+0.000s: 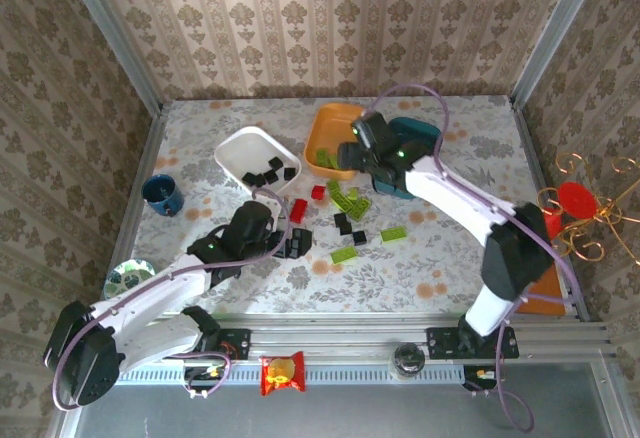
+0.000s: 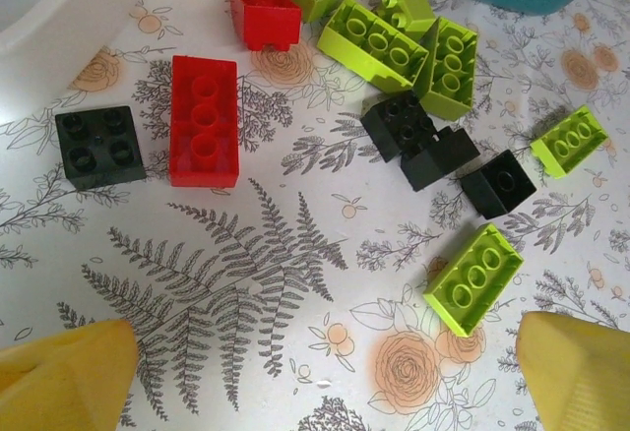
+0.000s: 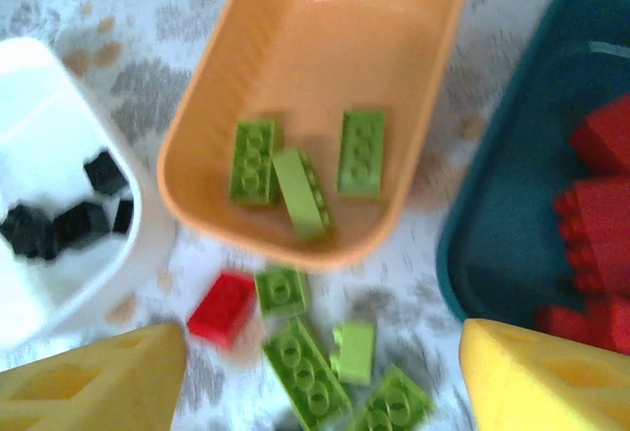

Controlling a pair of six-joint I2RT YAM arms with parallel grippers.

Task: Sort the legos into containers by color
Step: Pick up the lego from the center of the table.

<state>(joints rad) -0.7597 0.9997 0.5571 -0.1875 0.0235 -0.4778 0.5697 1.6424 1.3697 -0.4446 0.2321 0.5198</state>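
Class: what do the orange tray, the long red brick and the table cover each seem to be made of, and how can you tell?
Orange tray: likely plastic, smooth, moulded rounded corners.
Long red brick: hard glossy plastic, moulded studs catching light.
Table cover: printed floral sheet, material unclear.

no text, label, brand or number can be read. the snack packet (image 1: 282, 373), bottom centre of the top view, is too small; the legos (image 2: 204, 119) show no legible lettering.

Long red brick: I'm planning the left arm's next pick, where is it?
In the left wrist view the long red brick lies flat on the table, upper left, with a black square brick on its left and the white tray above.
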